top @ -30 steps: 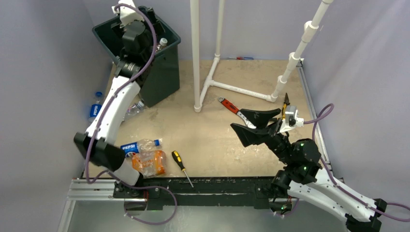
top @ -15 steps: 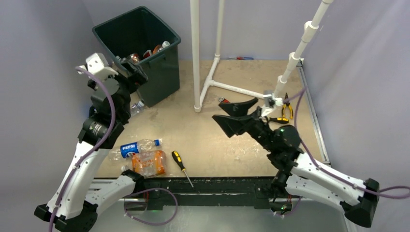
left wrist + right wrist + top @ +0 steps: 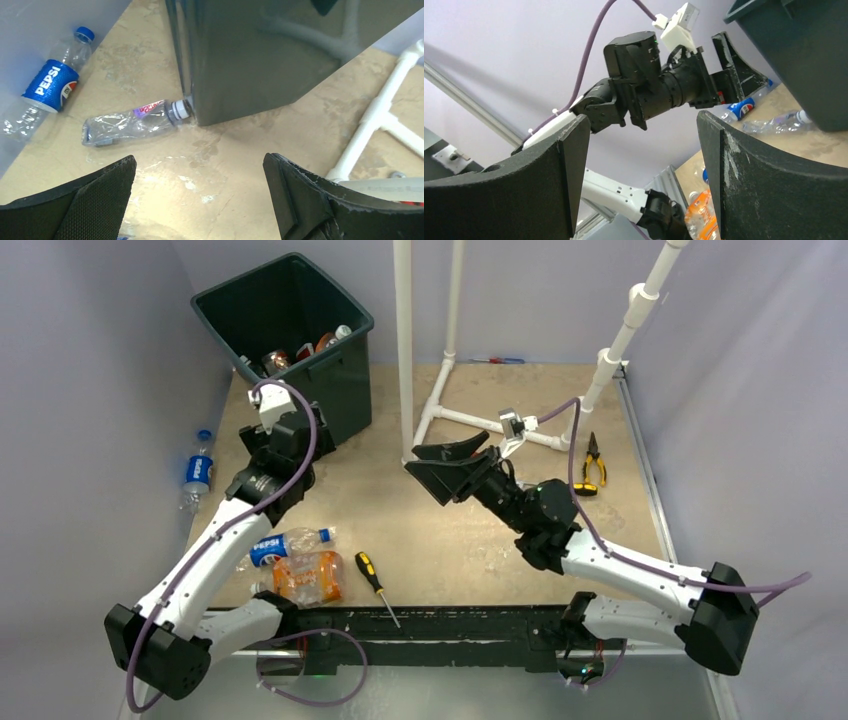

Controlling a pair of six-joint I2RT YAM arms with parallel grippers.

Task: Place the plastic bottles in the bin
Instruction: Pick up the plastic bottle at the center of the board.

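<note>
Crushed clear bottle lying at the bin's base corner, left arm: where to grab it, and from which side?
Take the crushed bottle across its flattened mid-body, by the label, coming straight down. It lies flat on the table and its cap end sits against the bin corner, so a finger there would likely hit the wall. The left gripper is open and holds nothing.

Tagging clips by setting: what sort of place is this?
Probably a robotics lab test cell: table boxed in by plain panels, white PVC pipe frame, crushed bottles staged near a bin.
</note>
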